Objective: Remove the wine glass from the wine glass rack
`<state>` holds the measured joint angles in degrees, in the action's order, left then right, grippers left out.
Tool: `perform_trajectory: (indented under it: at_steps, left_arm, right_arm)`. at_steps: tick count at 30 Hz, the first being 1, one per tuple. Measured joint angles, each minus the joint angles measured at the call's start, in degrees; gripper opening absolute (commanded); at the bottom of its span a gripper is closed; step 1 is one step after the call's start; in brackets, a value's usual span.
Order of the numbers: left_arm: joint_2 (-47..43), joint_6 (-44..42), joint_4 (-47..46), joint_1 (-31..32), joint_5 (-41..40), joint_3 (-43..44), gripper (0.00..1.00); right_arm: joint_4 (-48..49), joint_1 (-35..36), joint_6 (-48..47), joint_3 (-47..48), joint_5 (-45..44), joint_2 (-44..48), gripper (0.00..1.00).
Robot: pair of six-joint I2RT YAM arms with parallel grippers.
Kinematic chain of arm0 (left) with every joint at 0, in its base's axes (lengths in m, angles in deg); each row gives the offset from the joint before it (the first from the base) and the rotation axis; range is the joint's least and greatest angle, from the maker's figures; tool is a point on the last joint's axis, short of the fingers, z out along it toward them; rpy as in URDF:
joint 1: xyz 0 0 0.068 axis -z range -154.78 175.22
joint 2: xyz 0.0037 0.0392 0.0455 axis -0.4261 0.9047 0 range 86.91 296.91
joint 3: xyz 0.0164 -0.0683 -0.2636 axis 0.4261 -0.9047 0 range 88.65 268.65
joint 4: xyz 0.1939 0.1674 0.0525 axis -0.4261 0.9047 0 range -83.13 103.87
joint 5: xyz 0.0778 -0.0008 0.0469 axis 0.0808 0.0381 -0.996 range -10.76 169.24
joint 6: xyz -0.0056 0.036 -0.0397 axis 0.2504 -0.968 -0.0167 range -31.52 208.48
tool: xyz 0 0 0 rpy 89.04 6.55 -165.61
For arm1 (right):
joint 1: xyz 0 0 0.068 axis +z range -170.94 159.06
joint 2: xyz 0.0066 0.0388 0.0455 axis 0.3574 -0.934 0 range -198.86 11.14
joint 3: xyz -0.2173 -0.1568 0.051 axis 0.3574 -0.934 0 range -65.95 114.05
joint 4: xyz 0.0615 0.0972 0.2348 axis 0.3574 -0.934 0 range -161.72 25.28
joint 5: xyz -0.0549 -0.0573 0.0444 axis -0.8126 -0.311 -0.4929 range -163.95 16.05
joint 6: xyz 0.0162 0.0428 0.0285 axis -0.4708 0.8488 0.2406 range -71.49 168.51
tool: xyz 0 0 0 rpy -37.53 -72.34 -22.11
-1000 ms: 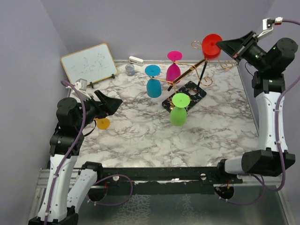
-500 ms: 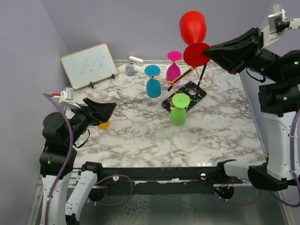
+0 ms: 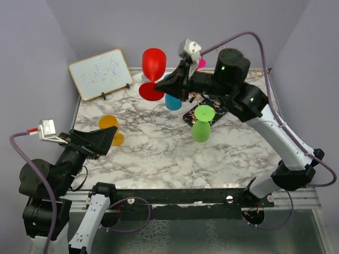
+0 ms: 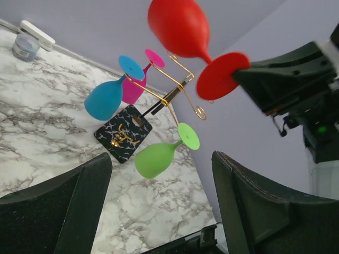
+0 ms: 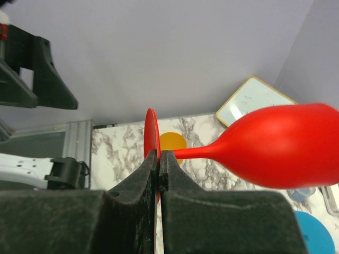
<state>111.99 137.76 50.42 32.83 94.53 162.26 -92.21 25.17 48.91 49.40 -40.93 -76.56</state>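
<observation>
The right claw [image 5: 159, 159], clamped on the foot of the red glass [image 3: 153, 63], has swung it left over the table [image 3: 159, 153], apparently clear of the rack [image 4: 168, 99]; removal seems done. The left claw [image 3: 108, 136] gapes, empty.

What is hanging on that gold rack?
The rack holds a blue glass, a pink glass and a green glass. From above, the right arm hides much of the rack and the pink glass.

My right gripper [image 3: 161, 85] pinches the red glass [image 3: 153, 63] by its foot, clear of the rack [image 3: 188, 116], off to its left.
</observation>
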Motion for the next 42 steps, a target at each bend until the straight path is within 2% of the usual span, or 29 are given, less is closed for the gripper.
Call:
perform_trajectory:
  at_steps: [2,5,8,14,19,25,31,39,42]
  left_arm:
    - [-0.94,1.11,1.60,0.00,-0.74,0.90,0.80]
    - [-2.80,3.54,3.17,0.00,-1.38,1.01,0.79]
    - [-3.78,6.36,4.24,0.00,-1.42,0.59,0.78]
    - [-3.08,10.99,4.85,0.00,1.25,-3.56,0.76]
    - [-1.40,13.29,5.01,0.00,4.72,-5.51,0.76]
    - [-2.75,15.65,4.07,0.00,7.93,-9.22,0.75]
    - [-4.15,16.81,4.04,0.00,9.18,-12.04,0.75]
    - [-5.57,17.53,3.21,0.00,9.38,-14.27,0.72]
    - [-5.99,17.77,2.99,0.00,9.46,-15.32,0.68]
  right_arm:
    - [2.32,3.80,-2.93,-5.38,-5.03,1.29,0.01]
    - [9.73,8.59,-7.17,-20.48,-11.67,6.71,0.01]
    - [16.31,12.52,-11.39,-31.21,-17.33,10.69,0.01]
    - [31.23,23.50,-25.03,-44.00,-33.20,12.66,0.01]
    - [42.66,29.79,-35.71,-53.83,-41.35,12.74,0.01]
    - [58.36,34.51,-48.46,-58.99,-50.53,9.90,0.01]
    - [72.37,39.08,-59.49,-62.71,-55.49,4.42,0.01]
    - [81.33,43.19,-65.92,-66.14,-56.57,2.49,0.01]
    - [83.91,43.85,-67.17,-66.14,-56.61,2.40,0.01]
